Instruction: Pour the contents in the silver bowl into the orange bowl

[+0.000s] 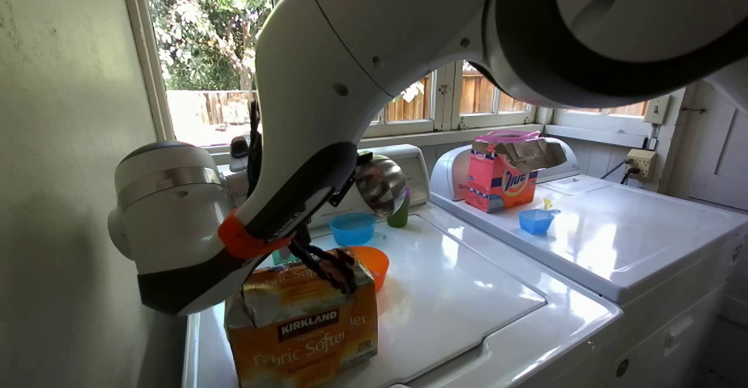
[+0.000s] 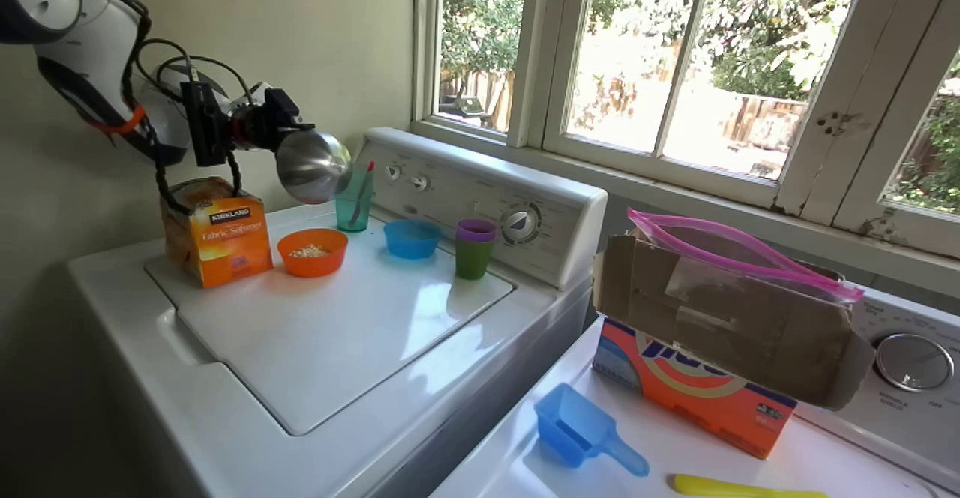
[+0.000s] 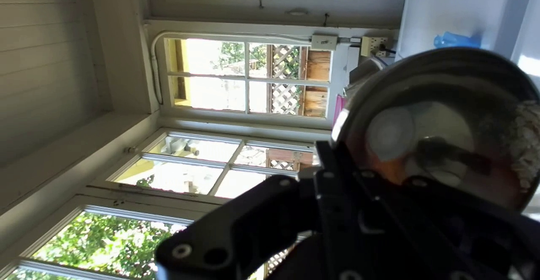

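Note:
The silver bowl (image 2: 313, 168) is in the air above the washer lid, tilted on its side; it also shows in an exterior view (image 1: 383, 186). My gripper (image 3: 333, 149) is shut on its rim. In the wrist view, pale flakes lie along the lower inner side of the silver bowl (image 3: 434, 103). The orange bowl (image 2: 313, 258) stands on the washer lid, below the silver bowl, and has pale flakes in it. In an exterior view the orange bowl (image 1: 377, 265) is partly hidden behind a box. It is not seen directly in the wrist view.
A fabric softener box (image 2: 232, 239) stands beside the orange bowl, under the arm. A blue bowl (image 2: 412, 239), a teal cup (image 2: 352, 205) and a green cup (image 2: 475, 254) stand near the control panel. A Tide box (image 1: 502, 177) and blue scoop (image 1: 536, 221) are on the neighbouring machine.

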You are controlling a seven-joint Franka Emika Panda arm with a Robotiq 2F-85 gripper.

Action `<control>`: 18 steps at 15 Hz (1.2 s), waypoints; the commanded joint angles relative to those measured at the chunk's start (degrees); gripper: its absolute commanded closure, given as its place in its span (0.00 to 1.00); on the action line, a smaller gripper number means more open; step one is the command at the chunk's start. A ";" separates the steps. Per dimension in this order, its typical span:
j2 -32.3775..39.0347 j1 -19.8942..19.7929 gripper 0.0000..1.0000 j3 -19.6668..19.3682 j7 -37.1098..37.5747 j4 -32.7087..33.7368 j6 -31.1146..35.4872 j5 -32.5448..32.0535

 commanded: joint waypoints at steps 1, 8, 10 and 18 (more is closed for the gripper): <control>1.55 3.91 0.99 -5.98 -5.82 0.37 0.00 -0.49; 3.60 3.03 0.99 -3.71 -11.11 2.81 1.00 -4.16; 4.13 2.78 0.99 -3.15 -12.96 3.36 0.94 -5.80; 6.80 1.89 0.99 -1.00 -19.46 5.15 1.09 -13.63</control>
